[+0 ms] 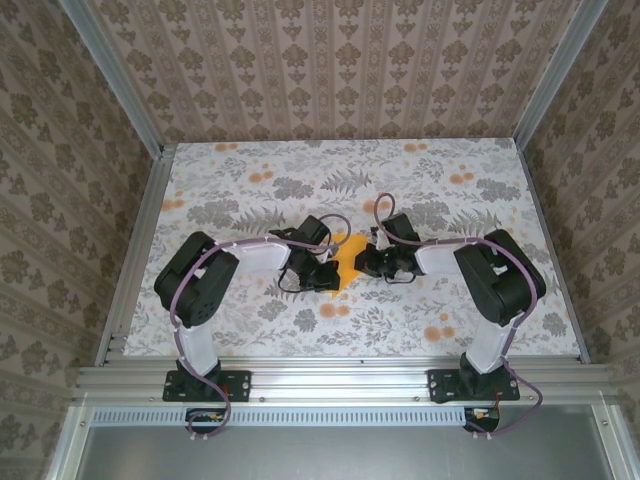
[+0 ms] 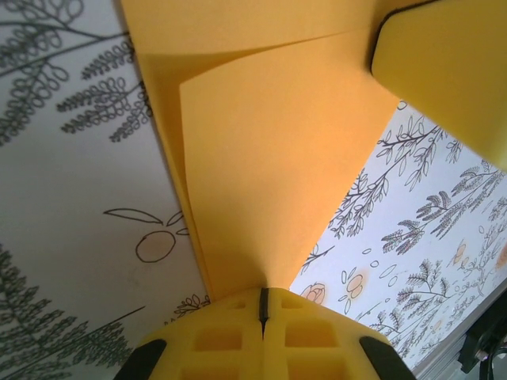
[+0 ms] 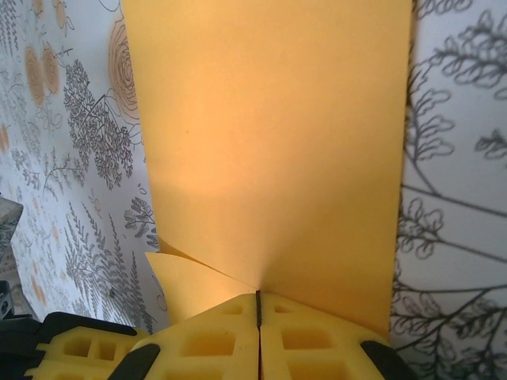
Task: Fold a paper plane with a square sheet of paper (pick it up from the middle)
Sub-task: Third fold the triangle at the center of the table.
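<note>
The square sheet of paper (image 1: 349,262) is orange-yellow and folded into layers, and it sits mid-table between my two grippers. My left gripper (image 1: 335,275) holds it from the left and my right gripper (image 1: 368,262) from the right. In the left wrist view the sheet (image 2: 269,158) fans out from my left gripper (image 2: 264,294), whose jaws are shut on its narrow end. One of the right gripper's fingers (image 2: 444,71) shows at the top right. In the right wrist view the sheet (image 3: 277,142) rises from my shut right gripper (image 3: 258,299), with a loose flap at lower left. A paper plane is being folded from the sheet.
A floral tablecloth (image 1: 250,190) covers the table. Aluminium rails run along the left (image 1: 135,250), right (image 1: 550,250) and near (image 1: 330,370) edges, with patterned walls behind. Both arms bend inward, elbows out. One of the left gripper's fingers (image 3: 79,348) lies close beside the right gripper.
</note>
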